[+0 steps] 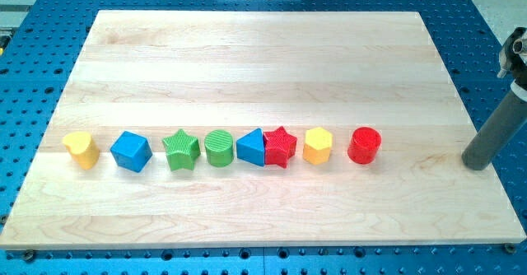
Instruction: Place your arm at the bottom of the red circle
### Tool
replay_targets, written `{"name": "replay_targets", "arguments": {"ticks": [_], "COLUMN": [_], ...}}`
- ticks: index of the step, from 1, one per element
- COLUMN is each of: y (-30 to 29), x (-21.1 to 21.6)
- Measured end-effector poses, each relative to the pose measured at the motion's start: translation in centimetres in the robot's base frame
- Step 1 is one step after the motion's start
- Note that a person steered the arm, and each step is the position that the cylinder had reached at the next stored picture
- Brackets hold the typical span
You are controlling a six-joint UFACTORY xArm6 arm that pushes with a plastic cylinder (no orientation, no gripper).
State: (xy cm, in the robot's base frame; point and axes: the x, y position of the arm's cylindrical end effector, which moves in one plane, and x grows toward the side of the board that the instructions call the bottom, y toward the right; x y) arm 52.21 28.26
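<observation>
Camera view: a pale wooden board [247, 69] lies on a blue perforated table. Eight small coloured blocks stand in a row across the board's lower half, running from near its left edge toward its right edge.

From the view's left they are: a yellow heart [81, 150], a blue cube [132, 151], a green star [181, 150], a green cylinder [219, 147], a blue triangle [251, 147] touching a red star [280, 146], a yellow hexagon [317, 146], and last the red circle [364, 146], a short upright cylinder standing just beside the hexagon but apart from it.

The arm's dark rod comes in from the view's right edge, tilted in the picture. My tip [474, 163] rests near the board's right edge, at roughly the same height in the view as the row. It carries nothing and touches no block.

The red circle lies to the view's left of my tip, well apart, with bare board between them. The target spot is the bare board just below the red circle, toward the board's bottom edge. In my judgement the tip should travel left and slightly down, passing under the circle without nudging it.

No containers are present.
</observation>
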Motion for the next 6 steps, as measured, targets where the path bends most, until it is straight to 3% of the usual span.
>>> {"name": "replay_targets", "arguments": {"ticks": [3,4,6], "y": [-4.6,-11.9,-17.4], "x": [2.6,4.9,5.0]}}
